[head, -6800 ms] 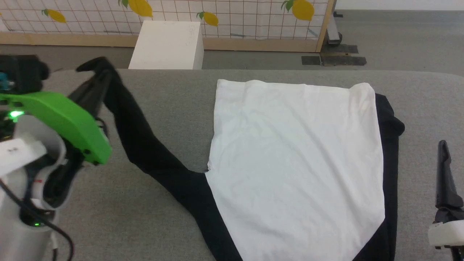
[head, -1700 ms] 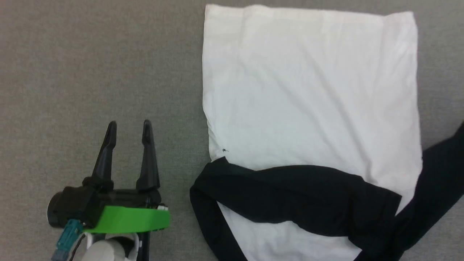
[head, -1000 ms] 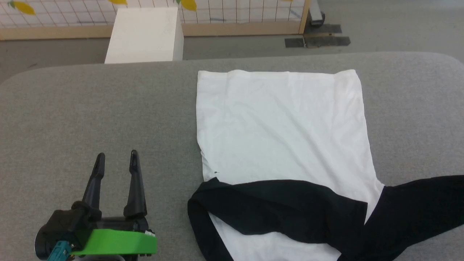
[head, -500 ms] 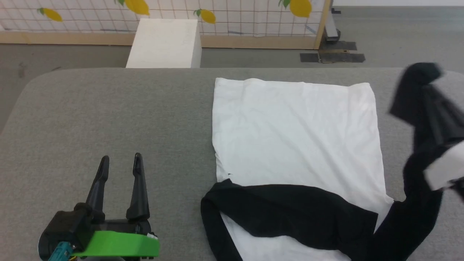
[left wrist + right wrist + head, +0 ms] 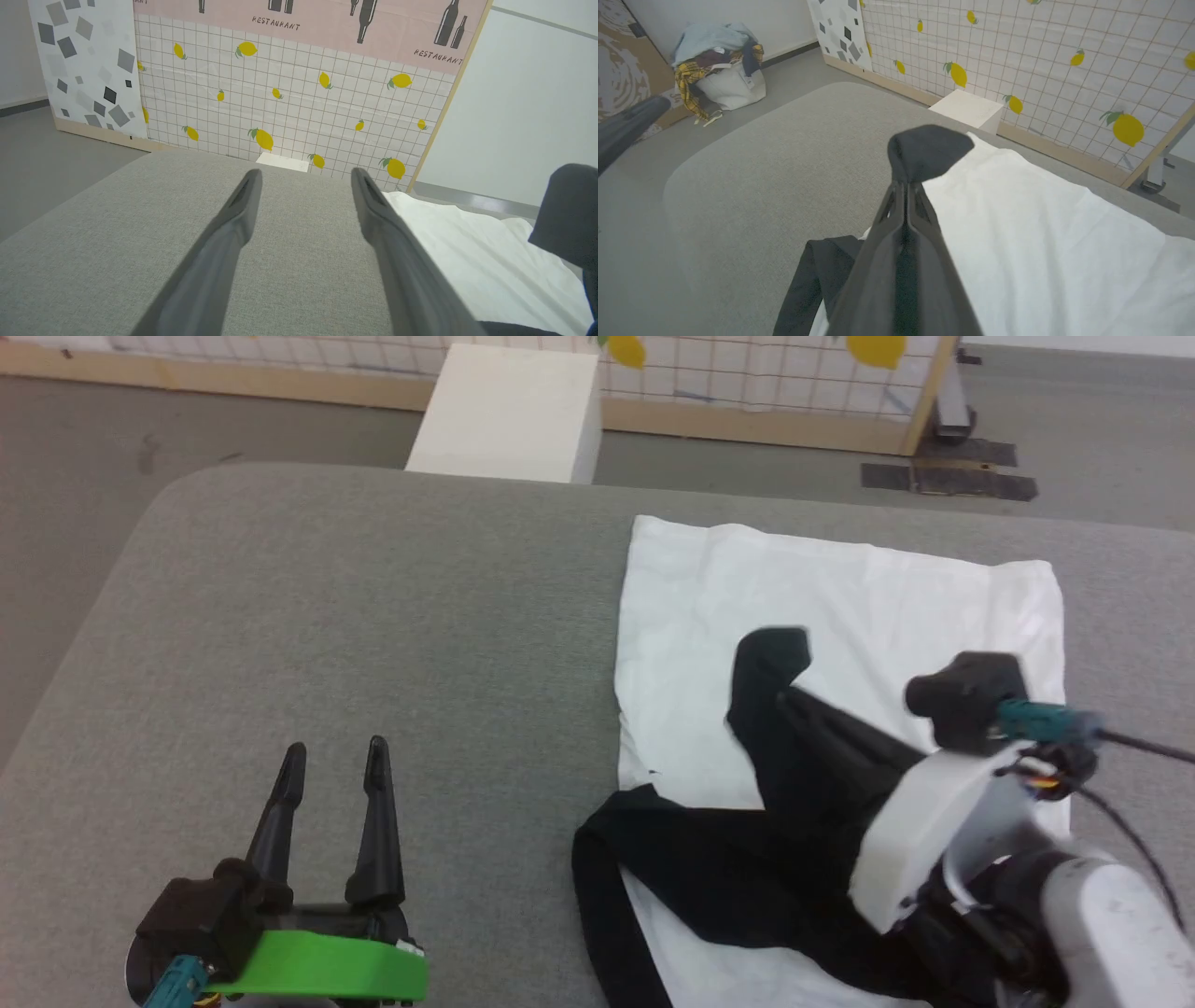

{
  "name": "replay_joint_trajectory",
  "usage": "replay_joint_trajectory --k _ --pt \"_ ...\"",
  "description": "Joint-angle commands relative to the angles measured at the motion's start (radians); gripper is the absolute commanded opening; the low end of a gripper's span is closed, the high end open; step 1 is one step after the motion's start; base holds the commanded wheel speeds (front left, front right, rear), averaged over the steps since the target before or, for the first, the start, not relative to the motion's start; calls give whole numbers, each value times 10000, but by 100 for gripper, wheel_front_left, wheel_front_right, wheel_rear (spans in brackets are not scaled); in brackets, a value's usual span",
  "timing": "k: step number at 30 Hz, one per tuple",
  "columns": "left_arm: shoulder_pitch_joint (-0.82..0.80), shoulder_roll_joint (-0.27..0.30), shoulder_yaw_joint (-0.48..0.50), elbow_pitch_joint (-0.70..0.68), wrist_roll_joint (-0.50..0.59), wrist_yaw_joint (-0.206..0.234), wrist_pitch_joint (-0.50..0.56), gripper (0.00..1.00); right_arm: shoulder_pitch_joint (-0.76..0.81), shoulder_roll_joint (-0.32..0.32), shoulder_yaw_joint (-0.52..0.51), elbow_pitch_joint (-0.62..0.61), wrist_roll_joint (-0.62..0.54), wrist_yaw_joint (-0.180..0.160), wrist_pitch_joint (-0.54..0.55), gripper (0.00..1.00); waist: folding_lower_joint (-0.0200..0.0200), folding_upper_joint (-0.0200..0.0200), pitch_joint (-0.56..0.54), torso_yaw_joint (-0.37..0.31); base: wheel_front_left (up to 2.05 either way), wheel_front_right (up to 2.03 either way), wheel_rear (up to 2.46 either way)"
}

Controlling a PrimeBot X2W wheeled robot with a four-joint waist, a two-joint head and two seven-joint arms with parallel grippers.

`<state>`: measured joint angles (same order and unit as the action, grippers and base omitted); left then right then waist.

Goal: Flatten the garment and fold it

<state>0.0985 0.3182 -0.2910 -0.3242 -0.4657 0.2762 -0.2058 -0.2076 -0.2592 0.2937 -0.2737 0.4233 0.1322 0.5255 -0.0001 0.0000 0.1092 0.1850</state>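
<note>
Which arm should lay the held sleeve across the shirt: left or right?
Right. The right gripper is shut on the black sleeve, over the white body of the garment. The left gripper is open over the table, apart from it.

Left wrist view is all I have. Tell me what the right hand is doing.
Observer: The right hand is shut on a black sleeve.
Operator: Say where it holds that sleeve.
Observer: Over the white body of the shirt, which lies spread on the gray table.
Operator: Report the other sleeve.
Observer: The other sleeve lies folded across the shirt's near end, on top of the white cloth.
</note>
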Motion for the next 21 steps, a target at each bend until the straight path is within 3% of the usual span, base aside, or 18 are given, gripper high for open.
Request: replay_joint_trajectory --k 1,8,16,17,18,20,21 --pt "-186 -18 -1 74 -28 -60 -74 100 -17 54 204 280 -108 -15 -162 0 1 0 101 291 0 0 0" --pt "-314 -65 -113 321 -78 -173 -114 100 -329 196 1698 2587 -715 -15 -918 0 1 0 60 602 0 0 0" --pt "-305 -68 -165 475 -143 -202 -124 100 -1055 866 2850 5323 -1251 -15 -1938 0 1 0 -85 700 0 0 0" --pt "-296 -65 -161 482 -156 -198 -124 100 -1171 960 2950 5666 -1320 -15 -2052 7 1 0 -99 689 0 0 0" --pt "-290 -62 -159 485 -164 -196 -125 100 -1270 1022 3038 5916 -1384 -15 -2149 20 1 0 -104 680 0 0 0" --pt "-283 -61 -163 495 -175 -191 -127 100 -1461 1178 3142 6399 -1452 -15 -2380 69 1 0 -113 648 0 0 0" --pt "-278 -66 -162 496 -182 -183 -131 100 -1576 1247 3217 6581 -1490 -15 -2499 100 1 0 -115 614 0 0 0"
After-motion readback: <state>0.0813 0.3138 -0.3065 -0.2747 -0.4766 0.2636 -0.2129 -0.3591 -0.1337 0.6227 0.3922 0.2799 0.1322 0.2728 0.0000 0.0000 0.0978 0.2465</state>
